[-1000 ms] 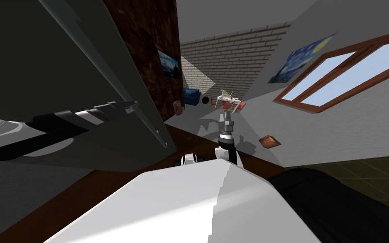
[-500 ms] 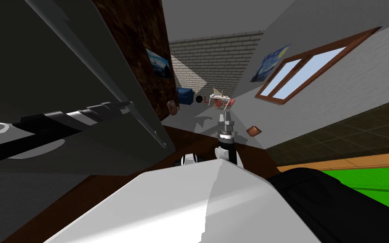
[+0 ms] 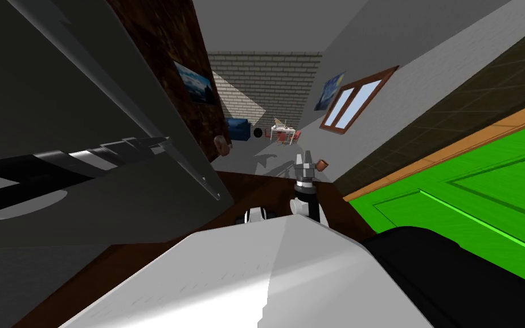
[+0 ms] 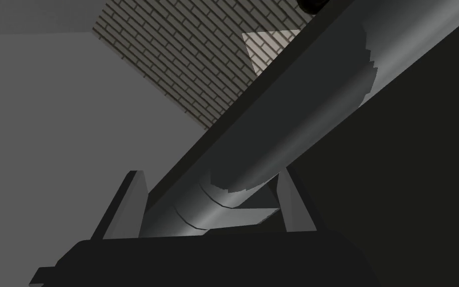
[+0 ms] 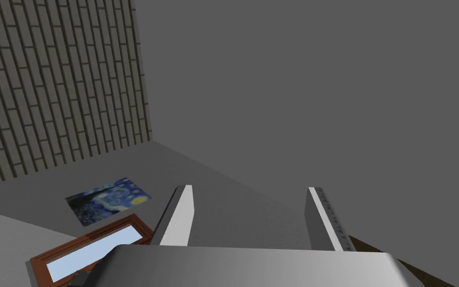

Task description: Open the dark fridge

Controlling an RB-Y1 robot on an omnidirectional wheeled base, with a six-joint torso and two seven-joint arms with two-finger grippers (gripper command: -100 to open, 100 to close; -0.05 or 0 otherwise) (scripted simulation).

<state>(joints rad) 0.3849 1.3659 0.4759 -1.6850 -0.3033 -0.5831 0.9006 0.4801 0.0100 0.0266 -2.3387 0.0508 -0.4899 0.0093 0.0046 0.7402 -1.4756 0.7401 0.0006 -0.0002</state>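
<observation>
The dark fridge door (image 3: 56, 85) takes up the left of the head view, with a long grey bar handle (image 3: 199, 179) running down its edge. My left arm reaches across the door, and the left gripper (image 3: 164, 142) is at that handle. In the left wrist view the handle (image 4: 283, 129) passes between the two fingers (image 4: 126, 209) of the left gripper (image 4: 208, 209), which stand open around it. My right gripper (image 3: 307, 156) is held up ahead of my chest; it is open and holds nothing (image 5: 251, 214).
A dark brown wall (image 3: 164, 51) stands just beyond the fridge. A bright green door with an orange frame stands to the right. A blue sofa (image 3: 236, 126) and a small table (image 3: 281, 132) stand far off by the brick wall.
My head view has swung round: the window and painting slid left and shrank, and the green door came in at the right. The left arm stays at the handle.
</observation>
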